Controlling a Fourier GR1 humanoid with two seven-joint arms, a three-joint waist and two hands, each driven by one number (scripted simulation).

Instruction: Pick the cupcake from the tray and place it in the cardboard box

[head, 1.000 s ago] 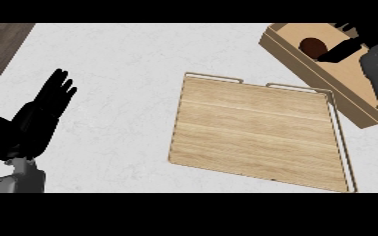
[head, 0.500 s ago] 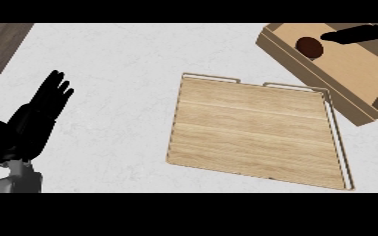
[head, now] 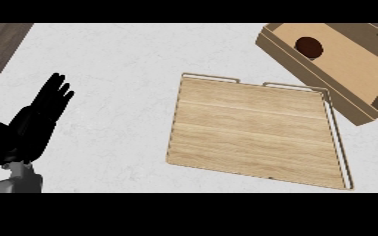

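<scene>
The cupcake (head: 309, 46), seen as a dark brown round, lies inside the cardboard box (head: 347, 80) at the upper right. The wooden tray (head: 251, 130) sits in the middle of the counter with nothing on it. My left hand (head: 38, 120) rests open at the left edge, fingers straight and pointing up, far from both tray and box. My right hand does not show anywhere in the head view.
The counter top is pale grey stone (head: 118, 65). A dark strip (head: 13, 37) marks its edge at the upper left. The box runs out of view at the right edge.
My right hand was over the box by the cupcake; it has pulled back out of view to the right. The cupcake stays in the box. My left hand has barely shifted.
</scene>
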